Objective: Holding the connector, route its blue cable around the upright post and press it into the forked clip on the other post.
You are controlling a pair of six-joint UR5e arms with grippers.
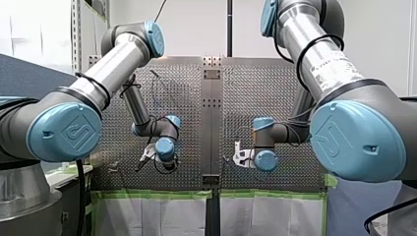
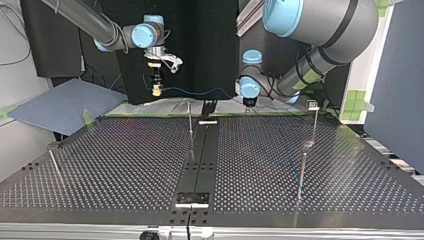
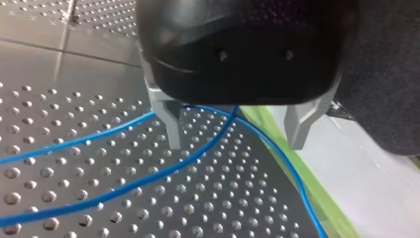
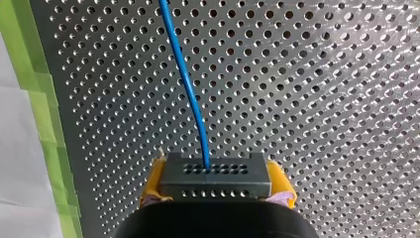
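My right gripper (image 4: 216, 171) is shut with its yellow pads on the grey connector (image 4: 215, 179). The blue cable (image 4: 190, 89) leaves the connector and runs out ahead over the perforated plate. In the top view my right gripper (image 2: 157, 88) hangs above the table's far edge, and the blue cable (image 2: 200, 93) sags across to my left gripper (image 2: 248, 103). My left gripper (image 3: 235, 131) is open, its metal fingers (image 3: 171, 124) wide apart just above the plate, with strands of blue cable (image 3: 124, 186) lying loose between and under them. A thin upright post (image 2: 190, 122) stands near the middle; a post with a small head (image 2: 314, 117) stands at the top view's right.
Another thin post (image 2: 301, 175) stands nearer the camera at the top view's right, and a leaning one (image 2: 55, 165) at its left. A dark centre strip (image 2: 197, 165) divides the perforated table. Green tape (image 3: 297, 173) edges the plate beside my left gripper.
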